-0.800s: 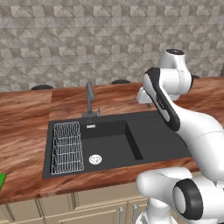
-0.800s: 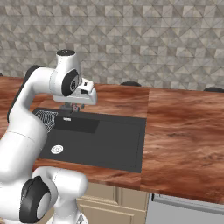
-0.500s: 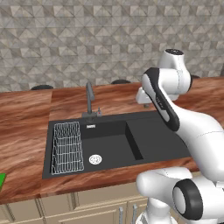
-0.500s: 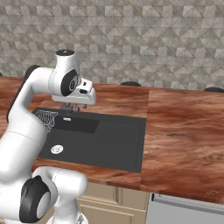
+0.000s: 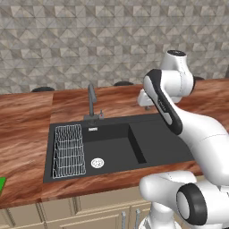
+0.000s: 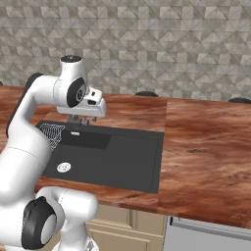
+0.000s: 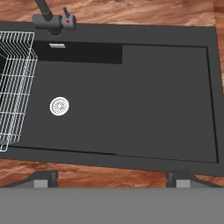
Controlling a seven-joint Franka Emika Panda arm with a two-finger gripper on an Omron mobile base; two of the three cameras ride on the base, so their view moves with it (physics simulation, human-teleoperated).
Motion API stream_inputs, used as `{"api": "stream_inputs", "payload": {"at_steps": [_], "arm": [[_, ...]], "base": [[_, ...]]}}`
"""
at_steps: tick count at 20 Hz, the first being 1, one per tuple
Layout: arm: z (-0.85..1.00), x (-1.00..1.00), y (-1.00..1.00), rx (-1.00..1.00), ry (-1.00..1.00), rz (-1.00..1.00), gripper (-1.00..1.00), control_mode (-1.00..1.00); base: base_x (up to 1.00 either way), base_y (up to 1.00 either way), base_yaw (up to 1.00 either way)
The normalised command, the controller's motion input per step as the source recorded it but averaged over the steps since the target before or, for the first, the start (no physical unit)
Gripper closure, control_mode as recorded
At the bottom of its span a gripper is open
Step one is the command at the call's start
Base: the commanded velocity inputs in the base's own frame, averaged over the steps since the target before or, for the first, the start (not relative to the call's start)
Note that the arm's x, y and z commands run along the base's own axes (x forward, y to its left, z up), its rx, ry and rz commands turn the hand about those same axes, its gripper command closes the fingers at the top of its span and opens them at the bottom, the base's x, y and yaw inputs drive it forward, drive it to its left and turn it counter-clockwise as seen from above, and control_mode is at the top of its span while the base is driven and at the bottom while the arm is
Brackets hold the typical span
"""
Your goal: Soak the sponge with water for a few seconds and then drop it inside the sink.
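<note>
The black sink [image 5: 152,143] is set into the wooden counter, with its round silver drain [image 5: 97,163] in the basin beside the flat ledge. A sliver of the green sponge [image 5: 1,184] lies on the counter at the far left edge. My gripper [image 6: 79,120] hangs above the sink's front part and points down into the sink [image 7: 166,100]. In the hand view the gripper [image 7: 110,179] is open, its tips wide apart with nothing between them, and the drain [image 7: 59,106] lies to the left. No water stream runs from the faucet [image 5: 91,102].
A white wire rack [image 5: 69,150] fills the sink's left end. The faucet [image 7: 50,18] stands at the back rim with its lever beside it. Wooden counter [image 6: 206,147] stretches wide to the right. A tiled wall rises behind.
</note>
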Motion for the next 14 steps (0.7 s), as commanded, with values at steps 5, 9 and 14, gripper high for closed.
{"api": "stream_inputs", "payload": {"at_steps": [5,9,14], "arm": [[0.00,0.00,0.07,0.00,-0.04,0.00,-1.00,-1.00],[0.00,0.00,0.08,0.00,-0.10,0.00,-1.00,-1.00],[0.00,0.00,0.04,0.00,-0.19,0.00,-1.00,-1.00]], "base": [[0.00,0.00,0.00],[0.00,0.00,0.00],[0.00,0.00,0.00]]}}
